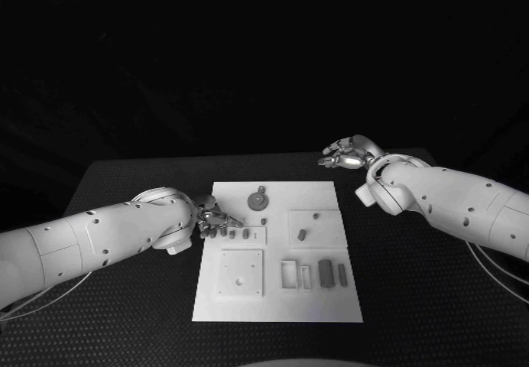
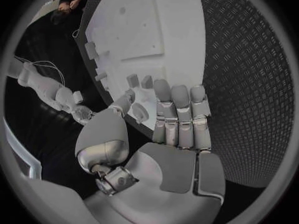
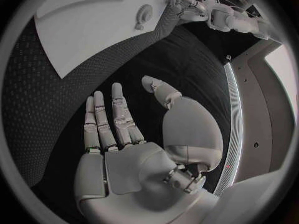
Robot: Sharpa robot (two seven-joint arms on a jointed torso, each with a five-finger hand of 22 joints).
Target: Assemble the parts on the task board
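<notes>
Two hands, unequal reach. Left hand (image 1: 212, 220) hovers at task board (image 1: 276, 306) left edge, fingers (image 2: 179, 109) bent, pressed together, empty; small parts (image 1: 245, 234) just beside fingertips. Right hand (image 1: 345, 155) spread, empty, well apart off the far corner.

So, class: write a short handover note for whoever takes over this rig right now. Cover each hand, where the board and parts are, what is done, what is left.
Left hand: over the task board's left edge, fingers bent, holding nothing that I can see.
Right hand: off the board, above the black table beyond its far right corner, open and empty.
Parts: a round piece near the far edge, small pieces by the left hand, and two dark bars beside the slots near the front.
Done: cannot tell if anything is seated.
Left: pick up the loose-looking pieces and fit them.
</notes>
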